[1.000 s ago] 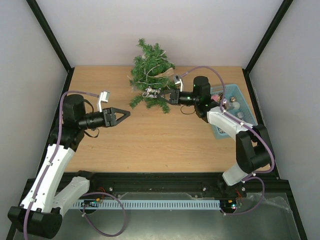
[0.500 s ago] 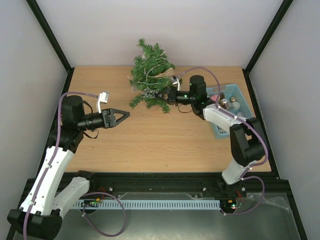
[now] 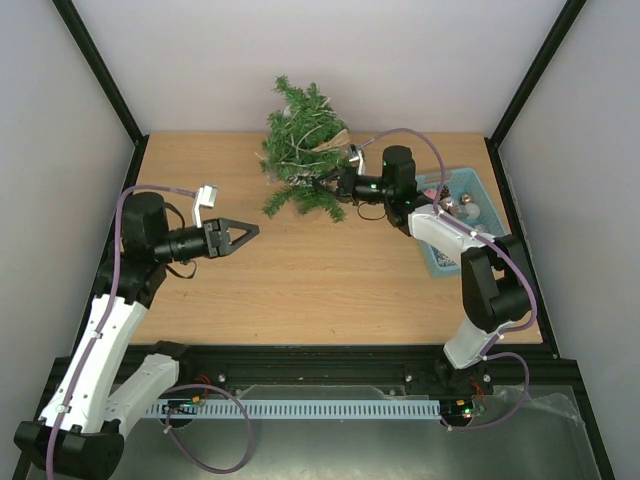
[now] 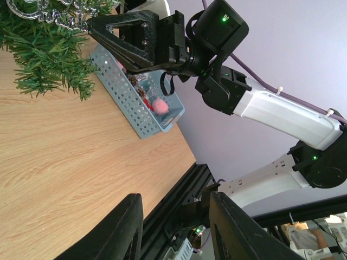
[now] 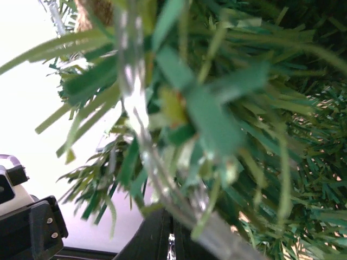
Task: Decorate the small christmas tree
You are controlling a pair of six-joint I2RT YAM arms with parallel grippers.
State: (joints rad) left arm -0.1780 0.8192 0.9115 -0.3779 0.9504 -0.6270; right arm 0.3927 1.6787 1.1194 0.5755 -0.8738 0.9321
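Overhead: wooden table (image 3: 300, 290), small christmas tree (image 3: 300, 150), white walls (image 3: 400, 60).

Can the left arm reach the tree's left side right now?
Probably yes. The left gripper is open and points toward the small christmas tree, with only table between them. The right gripper, shut on a silver ornament, is at the tree's right side.
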